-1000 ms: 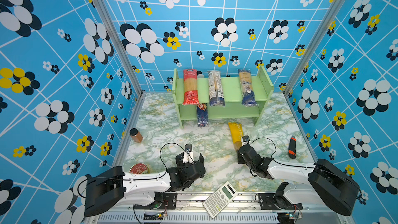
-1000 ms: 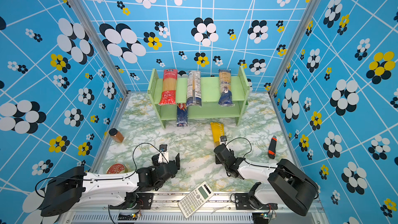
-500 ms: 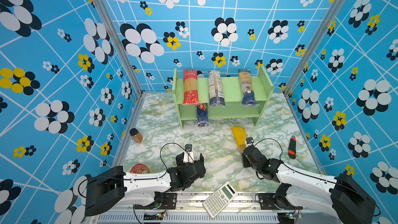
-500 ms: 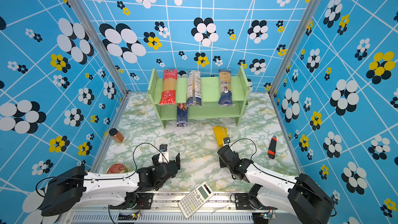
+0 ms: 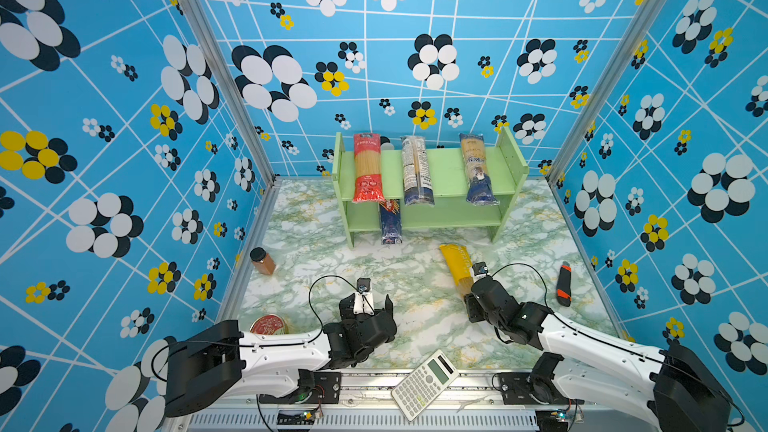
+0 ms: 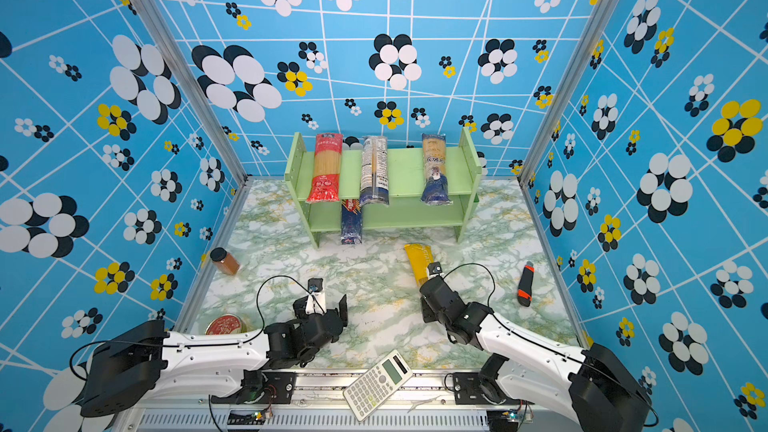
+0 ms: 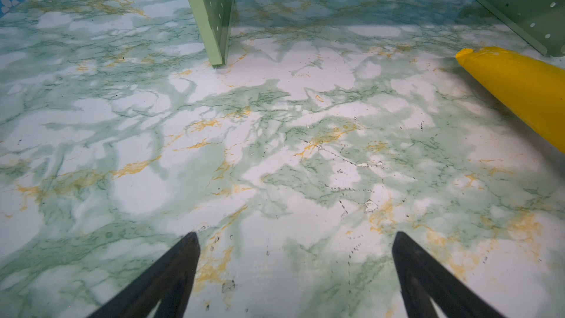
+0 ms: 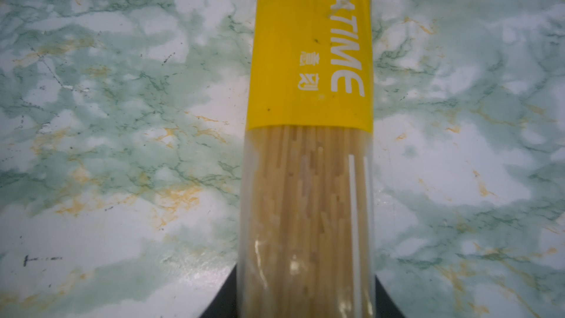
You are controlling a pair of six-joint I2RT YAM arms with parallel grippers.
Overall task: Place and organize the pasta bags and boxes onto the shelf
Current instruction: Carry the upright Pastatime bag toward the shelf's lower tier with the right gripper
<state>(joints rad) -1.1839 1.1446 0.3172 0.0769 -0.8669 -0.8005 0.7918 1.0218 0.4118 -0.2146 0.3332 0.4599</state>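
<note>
Right gripper (image 5: 467, 285) (image 8: 305, 301): clamped on the clear near end of the yellow bag (image 5: 455, 261) (image 8: 312, 56), one black finger (image 8: 220, 296) on each side of the spaghetti.
Left gripper (image 5: 366, 305) (image 7: 295, 237): jaws spread wide, holding nothing, low over the marble tabletop (image 5: 374, 268), left of centre.
Yellow bag position: in front of the right half of the shelf (image 5: 449, 160) and apart from it, yellow end angled toward the shelf; lifted or resting, cannot tell.
Shelf: light green, two tiers, set at the back wall.
Top tier: red-ended bag (image 5: 368, 172) at left, clear/navy bag (image 5: 417, 172) in the middle, yellow-navy bag (image 5: 478, 168) at right, all lying front to back, near ends overhanging the front edge.
Lower tier: dark blue Barilla box (image 5: 390, 222) toward the left, poking out past the front.
Loose items: brown jar (image 5: 262, 261) at the left edge, red tin (image 5: 269, 324) beside the left arm, utility knife (image 5: 564, 284) at right, calculator (image 5: 424, 384) on the front rail.
</note>
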